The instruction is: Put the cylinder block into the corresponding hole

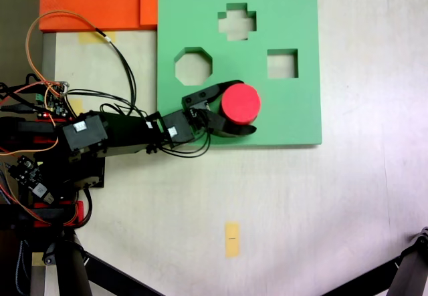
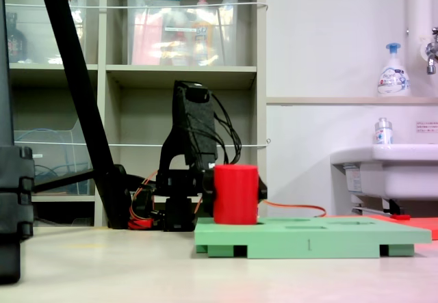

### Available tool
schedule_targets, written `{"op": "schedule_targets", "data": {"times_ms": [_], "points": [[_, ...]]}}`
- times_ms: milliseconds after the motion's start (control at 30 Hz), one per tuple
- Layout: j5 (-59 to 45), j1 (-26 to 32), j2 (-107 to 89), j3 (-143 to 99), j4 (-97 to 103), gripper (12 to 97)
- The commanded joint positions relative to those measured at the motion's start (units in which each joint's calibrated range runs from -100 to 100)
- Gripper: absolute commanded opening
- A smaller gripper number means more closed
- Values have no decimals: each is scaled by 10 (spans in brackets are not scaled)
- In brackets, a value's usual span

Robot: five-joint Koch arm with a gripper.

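Pinching the cylinder block, the claw sits mid-frame. Block stands upright on the green board, covering the round hole

I can't see the round hole: the red block covers that spot on the green board. From the side, the gripper tips show on both sides of the block.
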Motion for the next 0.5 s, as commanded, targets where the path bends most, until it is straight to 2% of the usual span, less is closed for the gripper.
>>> {"op": "schedule_targets", "data": {"times_ms": [0,333,433,467], "points": [[0,5,5,23,59,314],[-1,6,100,62,76,335],[-1,6,132,68,84,370],[-1,6,142,68,94,420]]}}
